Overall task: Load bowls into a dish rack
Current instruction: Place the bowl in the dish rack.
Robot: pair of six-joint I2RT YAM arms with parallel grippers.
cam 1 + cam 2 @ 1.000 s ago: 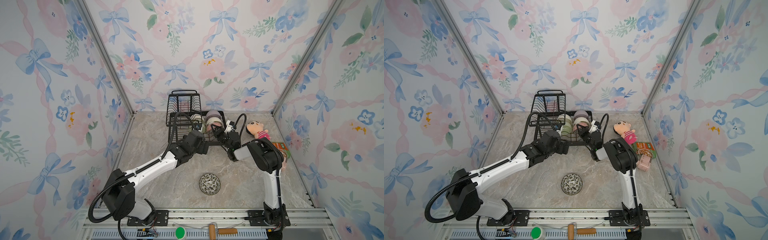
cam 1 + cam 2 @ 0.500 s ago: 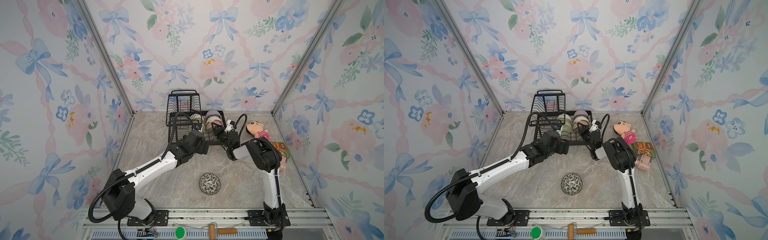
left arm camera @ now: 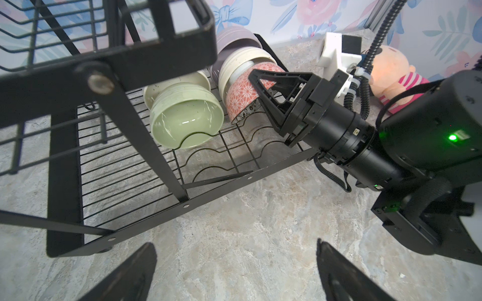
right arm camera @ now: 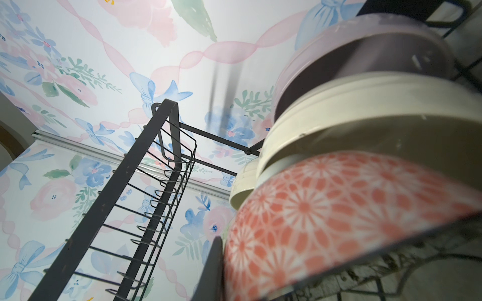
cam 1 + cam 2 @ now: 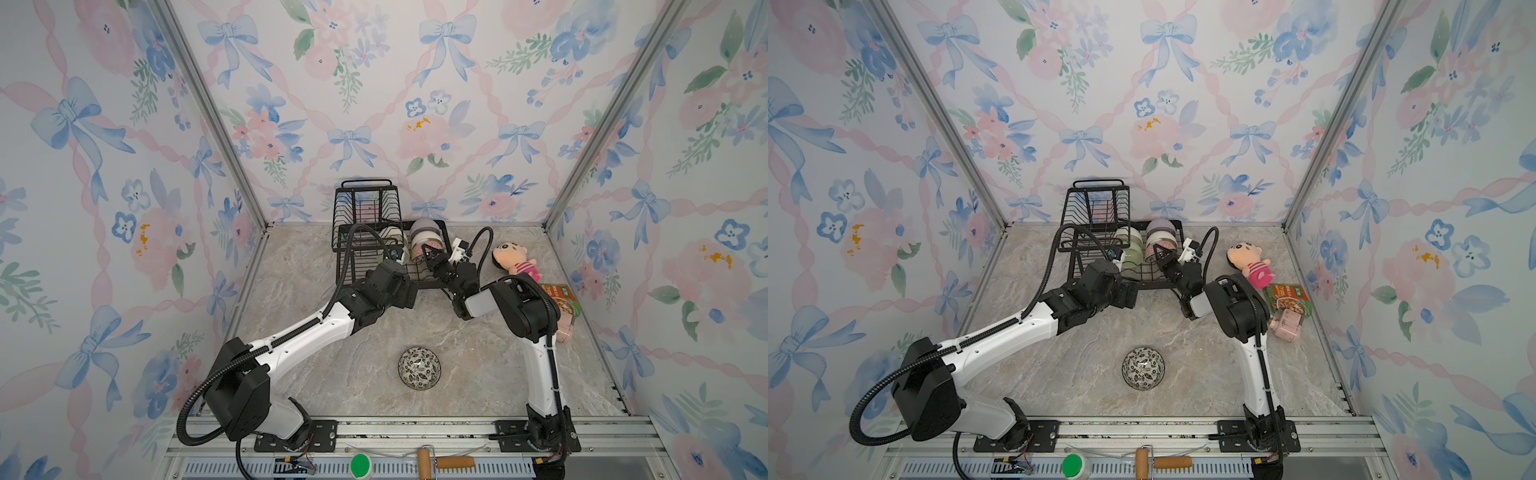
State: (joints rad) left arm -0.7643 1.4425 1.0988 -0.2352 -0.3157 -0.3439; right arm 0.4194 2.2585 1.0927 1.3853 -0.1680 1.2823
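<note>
**Fifth bowl is settling into the rack, and one is still waiting**

We are seeing the patterned bowl (image 3: 240, 96) standing on its edge in the rack's (image 3: 161, 52) lower tray. It is leaning against a cream bowl (image 3: 240, 60), with a lavender bowl (image 3: 234, 39) behind that. A green bowl (image 3: 186, 125) is sitting in the next row. The rack is standing at the far edge of the tabletop (image 5: 457, 353).

Over the past second we are finding almost no change. The right arm is only edging slightly further in toward the rack. The right gripper (image 3: 251, 75) is staying pinched shut, apparently on the patterned bowl's rim. We are judging that this bowl is seated and only the release is pending.

The left gripper (image 3: 233, 247) is hanging wide open and empty just in front of the rack's near rail.

The last bowl (image 5: 419, 368) is lying upright near the front edge of the tabletop, well apart from both arms. We are expecting it to be the final pick.
</note>
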